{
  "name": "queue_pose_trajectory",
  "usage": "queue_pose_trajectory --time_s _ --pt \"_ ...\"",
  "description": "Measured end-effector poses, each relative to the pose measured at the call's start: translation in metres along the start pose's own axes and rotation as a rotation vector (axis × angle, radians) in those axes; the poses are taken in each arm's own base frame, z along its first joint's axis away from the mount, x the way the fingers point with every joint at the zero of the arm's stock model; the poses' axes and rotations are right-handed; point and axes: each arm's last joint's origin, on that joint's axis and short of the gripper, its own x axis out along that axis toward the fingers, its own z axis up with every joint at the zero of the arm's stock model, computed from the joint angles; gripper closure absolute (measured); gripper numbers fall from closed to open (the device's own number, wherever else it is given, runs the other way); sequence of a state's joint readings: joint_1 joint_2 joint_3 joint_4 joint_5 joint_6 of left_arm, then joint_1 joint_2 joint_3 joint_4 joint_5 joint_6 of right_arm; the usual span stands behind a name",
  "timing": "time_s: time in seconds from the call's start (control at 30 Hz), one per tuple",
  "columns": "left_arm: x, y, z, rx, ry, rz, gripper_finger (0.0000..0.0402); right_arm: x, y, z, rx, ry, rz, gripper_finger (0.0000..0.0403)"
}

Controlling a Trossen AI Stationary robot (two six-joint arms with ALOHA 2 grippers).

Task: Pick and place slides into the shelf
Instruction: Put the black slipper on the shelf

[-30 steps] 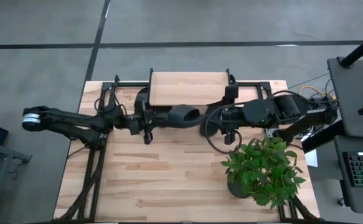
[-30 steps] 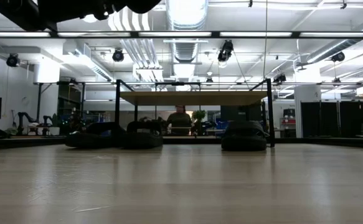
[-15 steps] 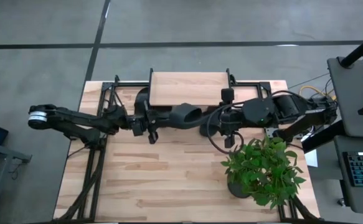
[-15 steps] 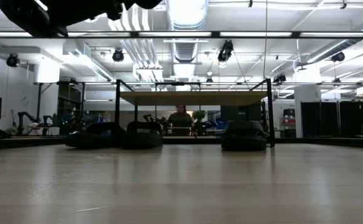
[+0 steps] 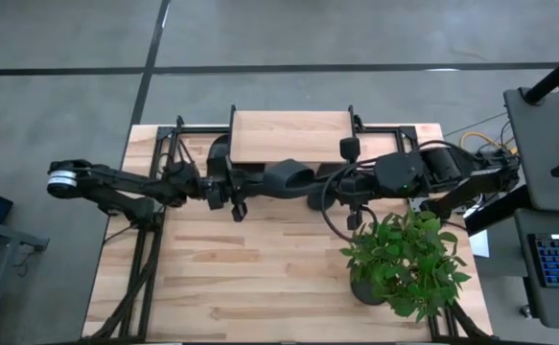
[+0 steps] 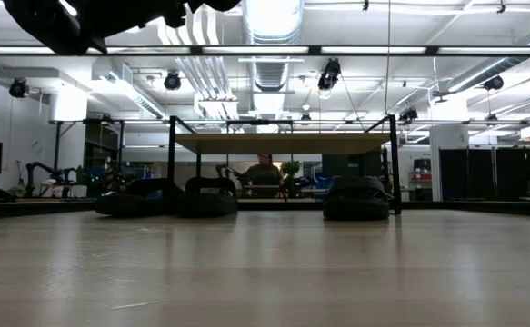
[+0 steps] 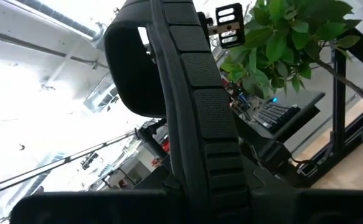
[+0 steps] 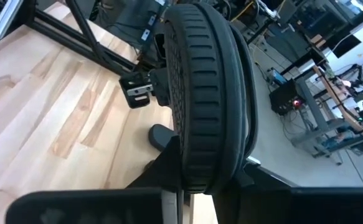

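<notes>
One slide is lifted in front of the shelf [image 5: 291, 135], the left tool [image 5: 237, 198] and the right tool [image 5: 329, 192] both pinching it, probably to carry it in.

Two matte black slides [image 6: 166, 198] and a third [image 6: 356, 200] are seen beneath the wood-topped shelf [image 5: 290, 135], while a fourth [image 5: 287, 178] is held edge-up just in front.

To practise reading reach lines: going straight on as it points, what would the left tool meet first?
Past the held slide in the left tool, probably the right tool, gripping the same slide close ahead; height unclear.
</notes>
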State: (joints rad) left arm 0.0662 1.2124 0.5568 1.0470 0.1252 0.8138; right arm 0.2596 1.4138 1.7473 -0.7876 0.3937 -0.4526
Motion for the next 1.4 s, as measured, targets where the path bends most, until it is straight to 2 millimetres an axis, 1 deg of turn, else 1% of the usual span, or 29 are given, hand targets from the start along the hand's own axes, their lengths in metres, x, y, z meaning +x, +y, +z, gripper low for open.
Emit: queue_pose_trajectory --time_s 0.07,0.1,0.27,0.4,0.5,0.57,0.6,0.73,0.8,0.93,1.03,1.17,1.4 --pt "-0.001 0.002 0.002 -0.046 -0.003 0.006 0.0364 0.0 0.0 0.0 0.003 0.002 -0.013 0.0364" --pt "-0.001 0.003 0.002 -0.07 0.0 0.01 0.0354 0.0 -0.001 0.0 0.006 0.005 -0.027 0.0364" --pt "-0.004 0.007 0.003 -0.132 0.076 0.051 0.0266 0.004 0.0 -0.001 0.001 0.042 -0.069 0.0364" --pt "-0.009 0.009 0.003 -0.182 0.193 0.084 0.0203 0.004 -0.002 -0.002 -0.013 0.074 -0.127 0.0364" --pt "-0.014 0.01 0.004 -0.19 0.237 0.054 0.0169 0.007 -0.001 -0.003 -0.025 0.099 -0.161 0.0364" --pt "-0.017 0.013 0.008 -0.206 0.241 0.051 0.0155 0.012 0.0 -0.003 -0.031 0.111 -0.169 0.0364" --pt "-0.019 0.015 0.009 -0.208 0.244 0.051 0.015 0.014 0.001 -0.004 -0.035 0.12 -0.169 0.0364" --pt "-0.022 0.021 0.014 -0.195 0.289 0.079 0.0144 0.03 0.007 -0.006 -0.076 0.181 -0.19 0.0364" --pt "-0.022 0.025 0.017 -0.177 0.305 0.075 0.0144 0.039 0.01 -0.008 -0.107 0.223 -0.212 0.0365" --pt "-0.017 0.025 0.017 -0.15 0.349 0.036 0.0143 0.052 0.011 -0.011 -0.109 0.258 -0.224 0.0365" --pt "-0.013 0.025 0.014 -0.112 0.393 0.017 0.0143 0.054 0.008 -0.013 -0.105 0.271 -0.228 0.0365" --pt "-0.006 0.025 0.01 -0.038 0.466 0.05 0.0143 0.053 0.005 -0.014 -0.082 0.263 -0.234 0.0365" --pt "0.0 0.026 0.008 0.01 0.496 0.073 0.0143 0.052 0.005 -0.014 -0.075 0.26 -0.234 0.0365"
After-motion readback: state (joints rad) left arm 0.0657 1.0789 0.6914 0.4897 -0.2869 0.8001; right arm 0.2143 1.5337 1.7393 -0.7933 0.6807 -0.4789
